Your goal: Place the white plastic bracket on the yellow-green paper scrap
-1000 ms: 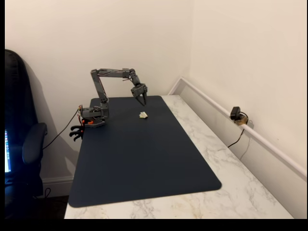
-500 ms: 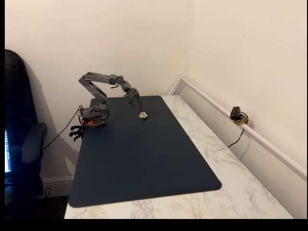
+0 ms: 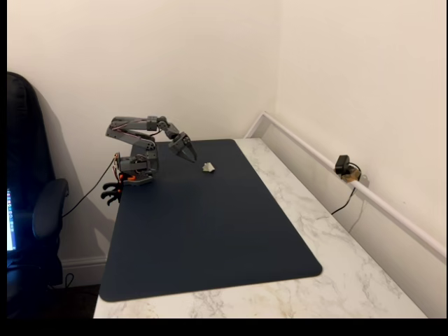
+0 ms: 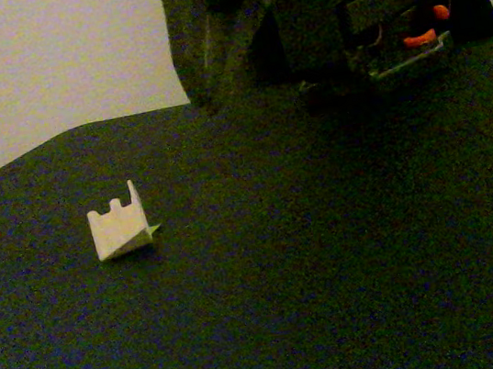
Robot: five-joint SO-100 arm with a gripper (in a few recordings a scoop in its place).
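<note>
Pale walls meet in a corner behind a marble-look table (image 3: 364, 280) with a dark blue mat (image 3: 210, 231) spread over it. Over the last second the grey arm has folded back toward its base, and its gripper (image 3: 189, 152) now hangs near the mat's far left part, well apart from the bracket (image 3: 208, 166); whether its jaws are parted I cannot tell from here. The bracket sits free on the mat, and in a fixed view a green sliver of paper (image 4: 153, 229) peeks out at its foot, touching it. To me the placing looks done and the arm is retreating. Nothing lies between gripper and bracket. A small camera (image 3: 343, 165) perches on the wall ledge, an office chair (image 3: 31, 210) stands at left.
</note>
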